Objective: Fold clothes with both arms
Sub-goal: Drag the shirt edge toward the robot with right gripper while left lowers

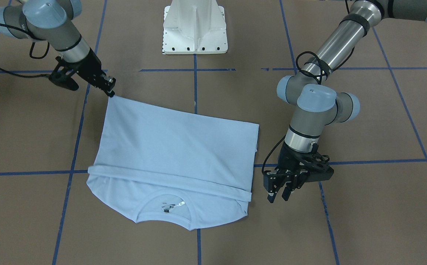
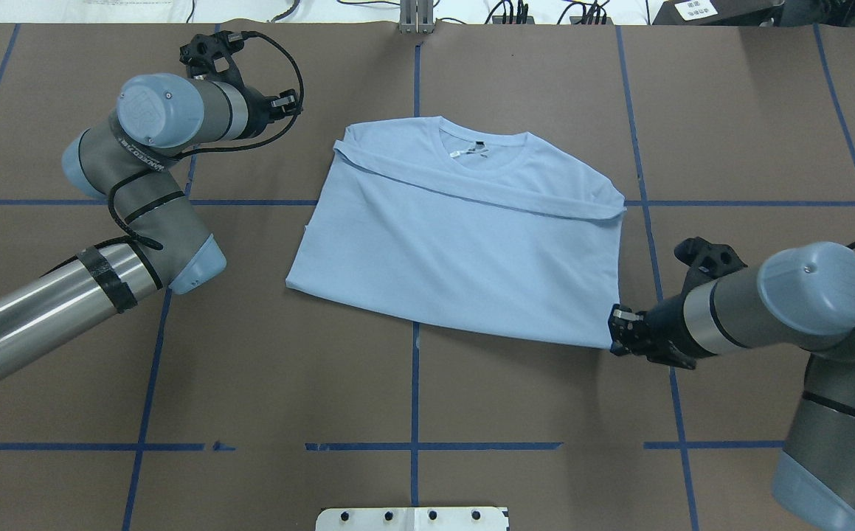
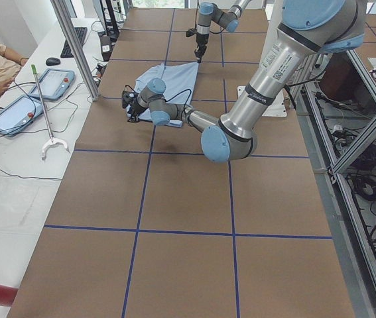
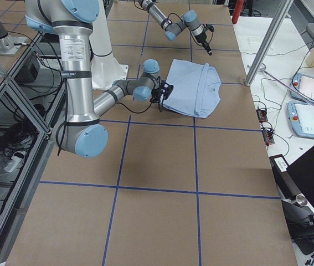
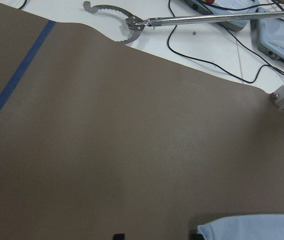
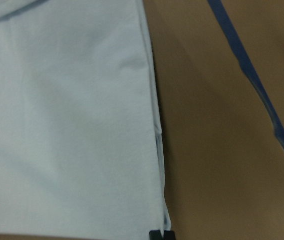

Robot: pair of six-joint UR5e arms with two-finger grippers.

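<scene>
Brown surface [image 2: 471, 413] with a blue tape grid; the light blue T-shirt [image 2: 457, 258] lies flat at its middle, lower half folded up so the hem runs across just under the collar, neck pointing away from my base. My right arm [image 2: 766, 302] reaches low to the near corner of the fold, right jaws pinching that corner of cloth; my left arm [image 2: 139, 177] is bent beside the shoulder end, left jaws spread, just beside the sleeve edge and clear of it. White neck tag [image 2: 469, 153] shows inside the collar.
</scene>
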